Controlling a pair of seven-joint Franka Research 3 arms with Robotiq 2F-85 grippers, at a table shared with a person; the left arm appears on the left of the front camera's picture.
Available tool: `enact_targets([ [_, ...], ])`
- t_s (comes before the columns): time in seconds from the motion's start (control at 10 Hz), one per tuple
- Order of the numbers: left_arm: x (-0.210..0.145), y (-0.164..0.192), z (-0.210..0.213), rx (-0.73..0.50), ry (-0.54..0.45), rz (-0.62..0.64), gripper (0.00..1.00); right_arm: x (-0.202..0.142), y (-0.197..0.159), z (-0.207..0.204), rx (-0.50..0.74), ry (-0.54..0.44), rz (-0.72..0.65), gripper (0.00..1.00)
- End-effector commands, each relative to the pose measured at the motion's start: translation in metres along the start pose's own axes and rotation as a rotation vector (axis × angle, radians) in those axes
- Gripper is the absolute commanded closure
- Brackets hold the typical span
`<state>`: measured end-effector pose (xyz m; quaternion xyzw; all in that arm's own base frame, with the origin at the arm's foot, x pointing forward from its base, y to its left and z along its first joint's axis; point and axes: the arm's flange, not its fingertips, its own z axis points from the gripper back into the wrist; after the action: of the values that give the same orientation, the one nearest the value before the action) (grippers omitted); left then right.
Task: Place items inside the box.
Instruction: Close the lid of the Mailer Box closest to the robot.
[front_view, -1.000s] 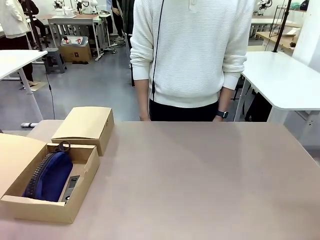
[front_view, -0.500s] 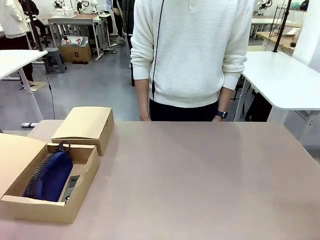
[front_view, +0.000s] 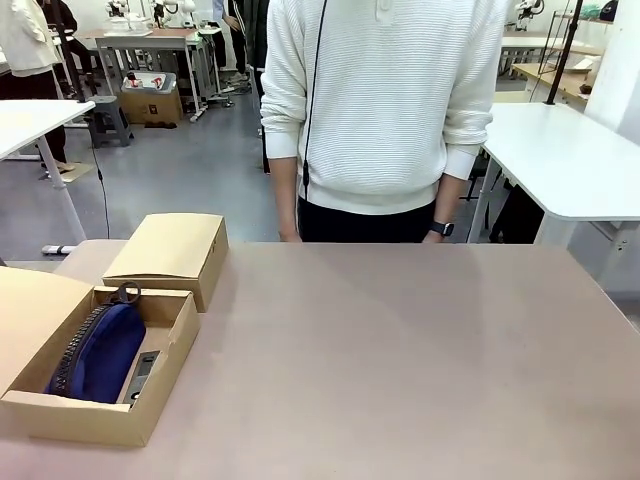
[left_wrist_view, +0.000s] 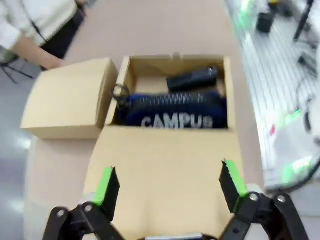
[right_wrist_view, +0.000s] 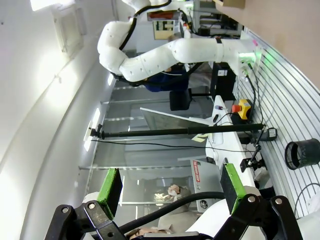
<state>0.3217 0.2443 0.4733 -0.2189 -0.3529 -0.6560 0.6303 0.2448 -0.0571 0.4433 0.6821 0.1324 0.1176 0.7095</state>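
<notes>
Box (front_view: 60, 415) lid cut by left edge

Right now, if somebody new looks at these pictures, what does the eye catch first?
Probably the open cardboard box at the table's near left corner, with the navy "CAMPUS" pouch lying inside beside a black stapler. Just behind it sits a closed cardboard box, and a person in a white sweater stands at the far edge.
</notes>
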Motion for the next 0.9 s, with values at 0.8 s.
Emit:
enact_targets([
  [0.8, -0.060, 0.000, -0.007, -0.083, 0.141, 0.049, 0.00, 0.002, 0.006, -0.002, 0.021, -0.009, -0.012, 0.00],
])
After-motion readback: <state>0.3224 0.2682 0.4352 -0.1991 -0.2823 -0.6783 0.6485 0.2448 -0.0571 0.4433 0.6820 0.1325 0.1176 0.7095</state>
